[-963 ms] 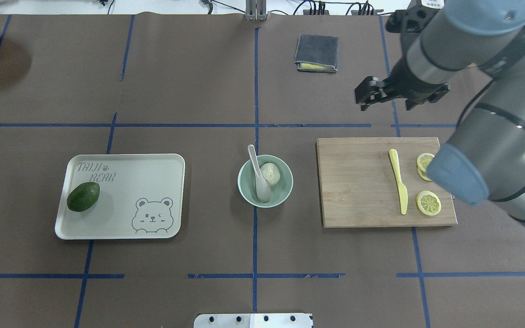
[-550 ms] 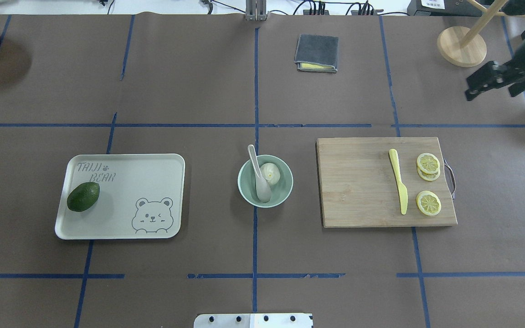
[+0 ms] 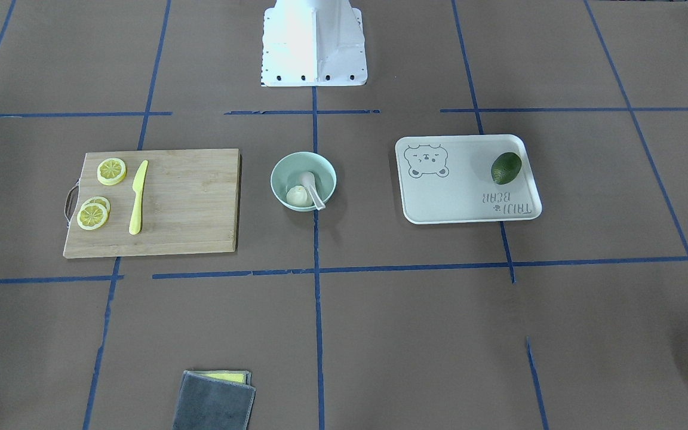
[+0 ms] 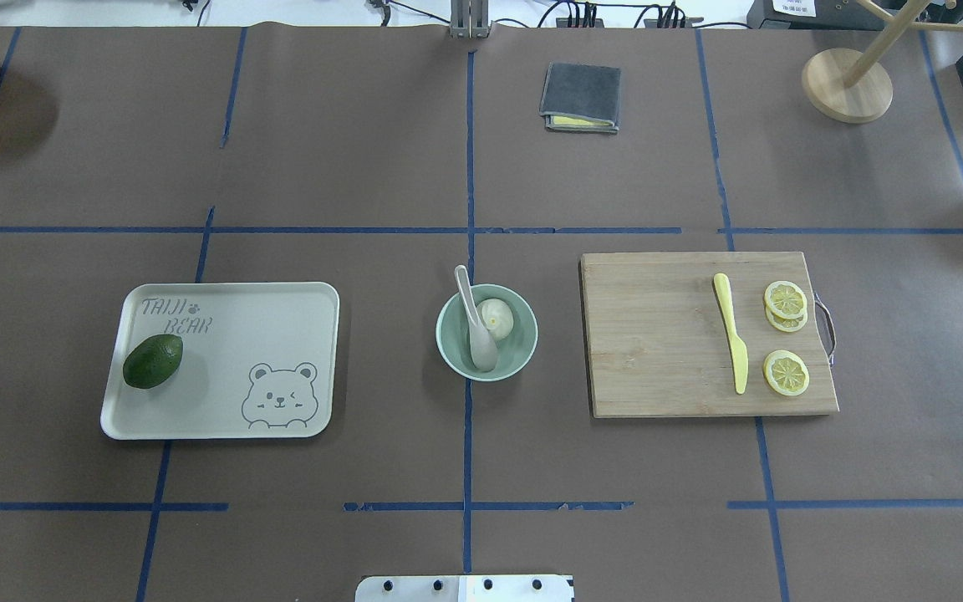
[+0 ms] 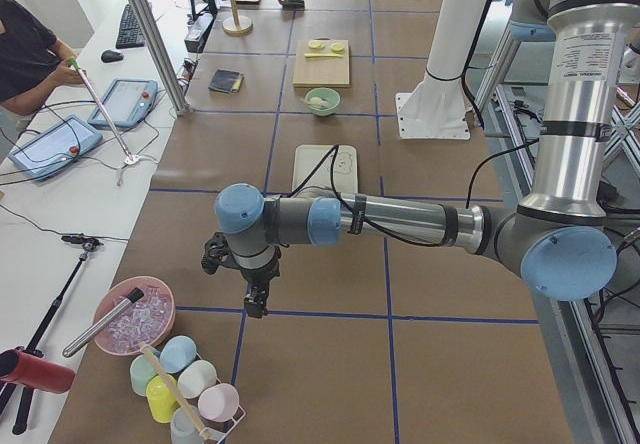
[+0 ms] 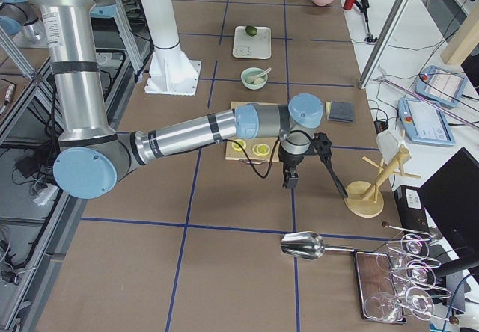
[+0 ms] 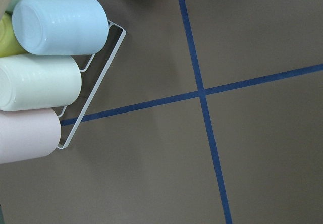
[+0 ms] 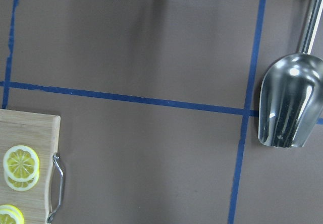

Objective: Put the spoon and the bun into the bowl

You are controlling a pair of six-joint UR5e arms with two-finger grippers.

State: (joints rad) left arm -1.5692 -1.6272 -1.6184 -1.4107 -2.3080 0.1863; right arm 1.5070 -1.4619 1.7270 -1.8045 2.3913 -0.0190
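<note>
Left gripper [image 5: 255, 300] and right gripper [image 6: 289, 179] are held well away from the bowl [image 4: 450, 354], both open. Spoon [image 4: 476, 323] and bun [image 4: 497, 315] are seen inside it; the overhanging spoon handle could be knocked loose.

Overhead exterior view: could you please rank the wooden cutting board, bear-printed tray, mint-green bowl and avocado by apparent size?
1. Rectangular wooden cutting board, only narrowly first
2. Pale bear-printed tray
3. Round mint-green bowl
4. Dark green avocado
</note>
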